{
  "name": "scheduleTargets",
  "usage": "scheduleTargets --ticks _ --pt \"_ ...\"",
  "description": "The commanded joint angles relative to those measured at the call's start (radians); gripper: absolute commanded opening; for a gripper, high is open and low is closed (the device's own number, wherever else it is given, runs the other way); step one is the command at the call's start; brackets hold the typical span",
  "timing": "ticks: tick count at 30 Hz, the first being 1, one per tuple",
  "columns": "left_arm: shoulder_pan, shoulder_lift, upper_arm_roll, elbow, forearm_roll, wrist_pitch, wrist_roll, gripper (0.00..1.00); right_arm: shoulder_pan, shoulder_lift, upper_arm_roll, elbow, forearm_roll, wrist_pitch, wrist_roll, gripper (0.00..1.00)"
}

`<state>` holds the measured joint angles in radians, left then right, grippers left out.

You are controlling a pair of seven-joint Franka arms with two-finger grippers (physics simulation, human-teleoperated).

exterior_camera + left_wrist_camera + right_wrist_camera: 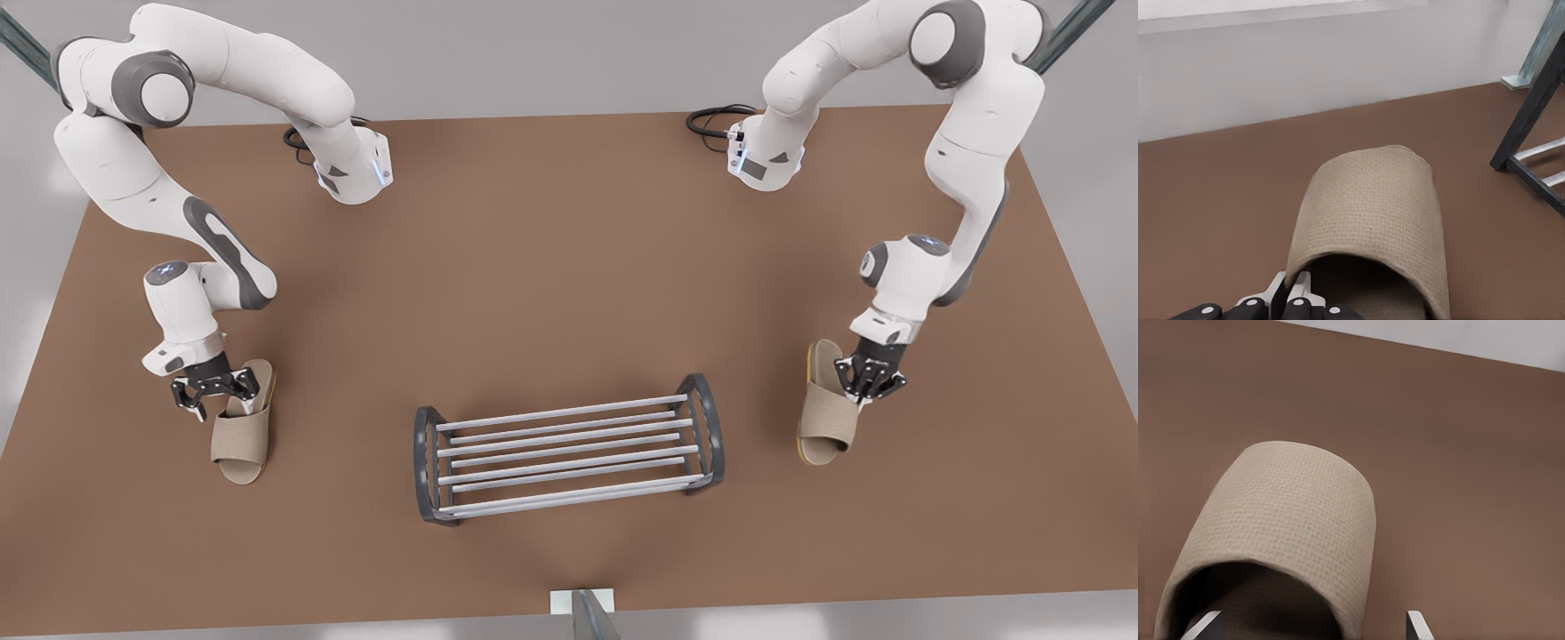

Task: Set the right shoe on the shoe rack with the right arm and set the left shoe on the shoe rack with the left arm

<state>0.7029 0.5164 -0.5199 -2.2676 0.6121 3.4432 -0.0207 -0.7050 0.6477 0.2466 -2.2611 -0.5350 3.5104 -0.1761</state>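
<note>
— Where are the hands?
— The right hand [216,391] gapes wide over the side of the right slipper [240,444]. The left hand [869,378] seems pinched on the left slipper [822,418].
— And the shoe rack [569,444]?
— It stands on the desk [551,267], between both slippers.

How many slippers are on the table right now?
2. One slipper lies at the front view's left by the right gripper; the other slipper at its right by the left gripper. Nothing seems hidden.
</note>
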Motion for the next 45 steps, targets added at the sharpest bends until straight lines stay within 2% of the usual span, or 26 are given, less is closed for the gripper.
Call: scheduleTargets --ticks 1,5,7,10,14,17,18,20,24,25,26,27,30,32,35,42,45 --pt "0.003 -0.044 -0.045 0.036 0.002 -0.168 -0.261 0.21 0.004 0.001 0.0 0.002 0.003 -0.001 0.009 1.0" --pt "0.044 -0.147 -0.18 0.106 0.002 -0.414 -0.397 0.21 0.002 0.006 0.013 0.002 0.01 -0.002 0.012 1.0" --pt "0.101 -0.148 -0.293 0.206 0.002 -0.578 -0.444 0.21 0.005 0.015 0.03 0.003 0.05 -0.001 0.012 1.0" --pt "0.102 -0.151 -0.397 0.286 0.002 -0.746 -0.583 0.21 0.001 0.013 0.036 0.011 0.056 -0.002 0.012 1.0" --pt "0.049 -0.262 -0.52 0.321 0.003 -0.964 -0.858 0.21 -0.005 0.015 0.036 0.025 0.059 -0.002 0.013 0.99" --pt "-0.078 -0.263 -0.537 0.398 0.087 -1.113 -1.084 0.21 -0.008 0.015 0.036 0.023 0.059 -0.002 0.013 0.55" --pt "-0.105 -0.26 -0.537 0.41 0.095 -1.131 -1.114 0.21 -0.008 0.015 0.036 0.023 0.059 -0.002 0.013 0.47" --pt "-0.17 -0.249 -0.526 0.418 0.135 -1.135 -1.206 0.21 -0.008 0.015 0.036 0.023 0.059 -0.002 0.02 0.39" --pt "-0.348 -0.188 -0.517 0.488 0.27 -1.286 -1.406 0.21 -0.008 0.017 0.036 0.023 0.059 -0.002 0.02 0.37" --pt "-0.426 -0.176 -0.453 0.52 0.282 -1.299 -1.414 0.21 -0.008 0.017 0.036 0.023 0.059 -0.002 0.021 0.29" --pt "-0.624 -0.167 -0.266 0.568 0.287 -1.299 -1.429 0.21 -0.007 0.017 0.036 0.025 0.059 -0.002 0.036 0.26" --pt "-0.707 -0.148 -0.193 0.595 0.307 -1.297 -1.432 0.21 -0.005 0.017 0.036 0.025 0.059 -0.002 0.041 0.26" --pt "-0.789 -0.042 -0.173 0.678 0.43 -1.332 -1.512 0.21 -0.005 0.017 0.036 0.025 0.059 -0.002 0.043 0.26" --pt "-0.893 -0.038 -0.045 0.694 0.436 -1.326 -1.519 0.21 -0.002 0.017 0.036 0.026 0.059 -0.002 0.056 0.26" --pt "-0.895 0.017 -0.042 0.743 0.509 -1.326 -1.521 0.21 0.002 0.01 0.037 0.026 0.058 -0.002 0.107 0.21" --pt "-0.934 0.1 0.02 0.822 0.591 -1.319 -1.539 0.21 -0.01 -0.034 0.105 0.025 0.058 -0.01 0.239 0.21" --pt "-0.936 0.119 0.018 0.823 0.621 -1.308 -1.565 0.21 -0.008 -0.089 0.135 0.055 0.058 -0.142 0.296 0.21"
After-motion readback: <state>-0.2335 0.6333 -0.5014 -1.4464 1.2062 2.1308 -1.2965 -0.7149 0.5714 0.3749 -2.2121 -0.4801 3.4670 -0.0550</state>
